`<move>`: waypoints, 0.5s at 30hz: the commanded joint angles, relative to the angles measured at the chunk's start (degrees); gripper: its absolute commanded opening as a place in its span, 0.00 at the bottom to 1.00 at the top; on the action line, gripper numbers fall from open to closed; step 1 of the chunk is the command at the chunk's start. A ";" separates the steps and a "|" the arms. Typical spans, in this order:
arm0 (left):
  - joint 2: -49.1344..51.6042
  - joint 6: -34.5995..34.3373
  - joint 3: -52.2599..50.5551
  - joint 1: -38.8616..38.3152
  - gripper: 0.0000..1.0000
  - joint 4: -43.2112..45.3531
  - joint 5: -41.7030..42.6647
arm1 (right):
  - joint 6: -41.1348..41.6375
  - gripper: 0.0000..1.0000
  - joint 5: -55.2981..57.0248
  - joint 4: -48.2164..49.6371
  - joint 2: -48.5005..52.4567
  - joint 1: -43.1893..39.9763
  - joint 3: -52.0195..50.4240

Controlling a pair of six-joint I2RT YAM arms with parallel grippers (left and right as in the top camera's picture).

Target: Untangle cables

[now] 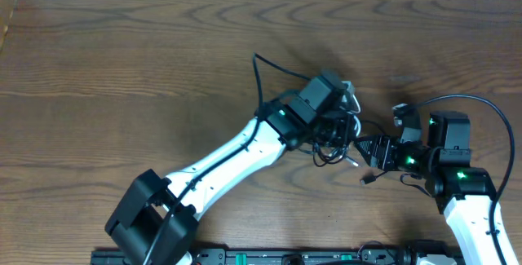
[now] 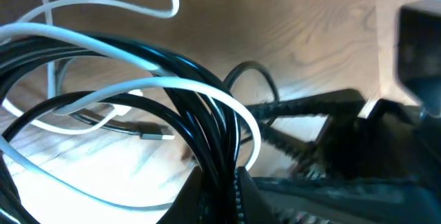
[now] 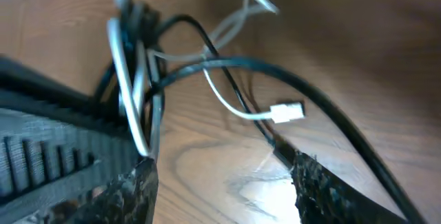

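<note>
The left jaws are clamping the cables (image 2: 200, 114) — tightly, it seems; the right jaws are standing partly open beside them, gripping nothing — desk (image 1: 122, 53) stretching bare leftward.

Left arm (image 1: 236, 152) and right arm (image 1: 477, 220) are wearing white shells with black joint housings. Green lights (image 1: 461, 175) are glowing near both wrists. The left arm's lower joint (image 1: 151, 216) is showing as a big black block. A thick black wire (image 1: 489, 106) is looping off the right arm. Right gripper (image 3: 222, 172) is showing black fingers (image 3: 127, 193), ribbed further back, rough-textured at the tips.
</note>
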 commanded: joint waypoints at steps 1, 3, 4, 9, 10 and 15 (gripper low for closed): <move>0.33 6.05 0.20 -0.33 0.08 -3.65 9.33 | -3.37 0.61 -12.24 2.40 -0.46 0.50 0.46; 0.33 8.33 0.20 0.48 0.08 -6.08 10.97 | -3.32 0.61 -12.26 3.30 -0.46 0.50 0.46; 0.33 9.57 0.20 0.81 0.08 -6.62 12.55 | -3.30 0.61 -12.28 3.69 -0.46 0.50 0.46; 0.33 14.91 0.20 2.49 0.08 -6.84 23.89 | -3.30 0.61 -14.40 5.01 -0.46 0.52 0.46; 0.33 15.45 0.20 2.82 0.08 -6.84 25.14 | -3.30 0.61 -15.08 5.14 -0.46 0.50 0.46; 0.33 15.91 0.20 4.63 0.07 -6.84 27.02 | -3.26 0.61 -17.90 4.85 -0.46 0.50 0.46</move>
